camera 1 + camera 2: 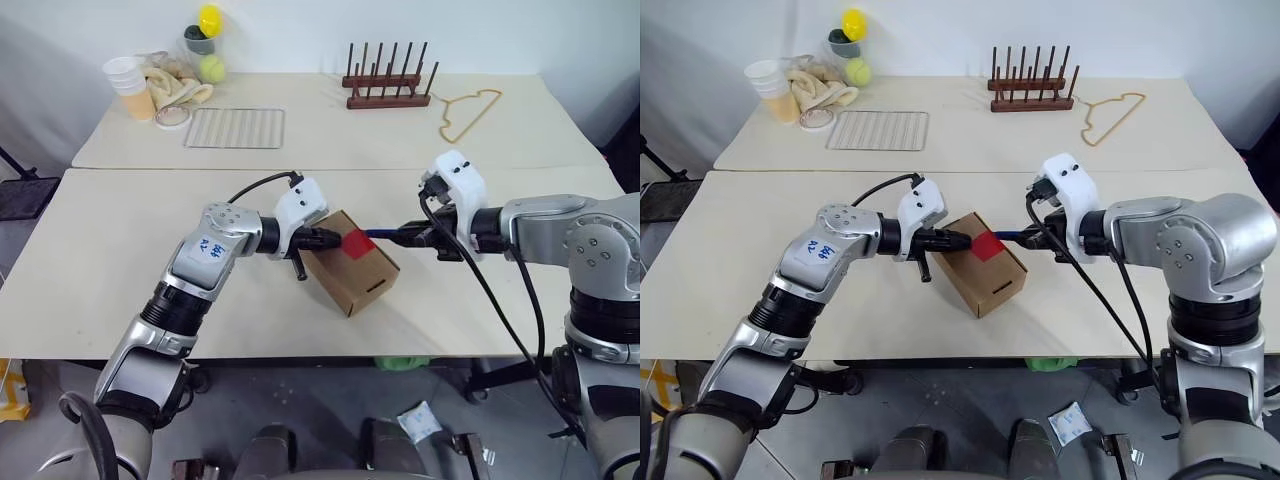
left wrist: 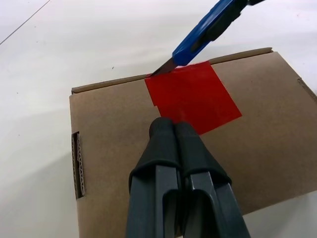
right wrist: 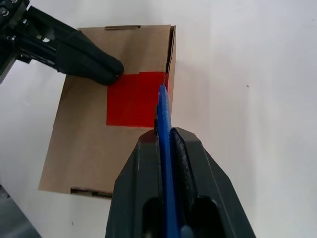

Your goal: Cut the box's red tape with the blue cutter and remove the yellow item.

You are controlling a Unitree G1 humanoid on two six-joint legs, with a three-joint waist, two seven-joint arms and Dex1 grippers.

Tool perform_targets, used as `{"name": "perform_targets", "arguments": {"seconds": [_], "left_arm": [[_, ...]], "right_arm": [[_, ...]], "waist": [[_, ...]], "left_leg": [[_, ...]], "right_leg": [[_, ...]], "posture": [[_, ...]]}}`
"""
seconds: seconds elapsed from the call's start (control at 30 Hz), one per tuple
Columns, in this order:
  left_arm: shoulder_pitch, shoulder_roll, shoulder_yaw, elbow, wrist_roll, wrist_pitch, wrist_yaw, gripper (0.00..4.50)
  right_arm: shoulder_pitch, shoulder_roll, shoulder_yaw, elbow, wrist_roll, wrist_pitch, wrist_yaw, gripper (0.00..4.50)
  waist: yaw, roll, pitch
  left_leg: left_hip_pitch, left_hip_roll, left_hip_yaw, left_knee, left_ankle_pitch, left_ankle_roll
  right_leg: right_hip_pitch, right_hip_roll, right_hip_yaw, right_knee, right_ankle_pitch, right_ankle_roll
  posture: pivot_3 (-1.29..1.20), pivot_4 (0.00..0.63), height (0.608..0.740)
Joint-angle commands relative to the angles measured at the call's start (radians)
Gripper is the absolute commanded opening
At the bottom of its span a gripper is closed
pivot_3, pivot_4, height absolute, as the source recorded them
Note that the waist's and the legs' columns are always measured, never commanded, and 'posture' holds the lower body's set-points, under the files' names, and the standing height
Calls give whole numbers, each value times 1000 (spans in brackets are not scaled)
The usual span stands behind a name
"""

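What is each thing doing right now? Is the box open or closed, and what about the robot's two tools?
box: closed, flap taped down.
red tape: still stuck on, uncut as far as can be seen.
blue cutter: blade out, tip at the tape's edge by the flap seam.
left tool: shut, tips pressing on the box top.
right tool: shut on the blue cutter.

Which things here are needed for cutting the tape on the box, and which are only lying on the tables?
Belonging to the job:
box
red tape
blue cutter, held by the right gripper
left gripper, shut, pressing on the box

Just lying about:
wooden rack
wire grid
hanger
cups
tennis ball
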Motion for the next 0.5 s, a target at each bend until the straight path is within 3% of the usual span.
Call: {"name": "perform_targets", "arguments": {"seconds": [0.03, 0.5], "left_arm": [[44, 3, -83, 57, 54, 46, -14, 0], [59, -9, -85, 60, 63, 52, -13, 0]], "right_arm": [[-8, -12, -13, -12, 68, 6, -4, 77], [72, -169, -22, -22, 430, 6, -185, 77]], "waist": [[0, 0, 0], [2, 0, -1]], "left_leg": [[0, 0, 0, 0, 0, 0], [4, 1, -1, 0, 0, 0]], "right_leg": [[0, 0, 0, 0, 0, 0], [7, 0, -1, -3, 0, 0]], "posture": [[0, 150, 740], [0, 150, 740]]}}
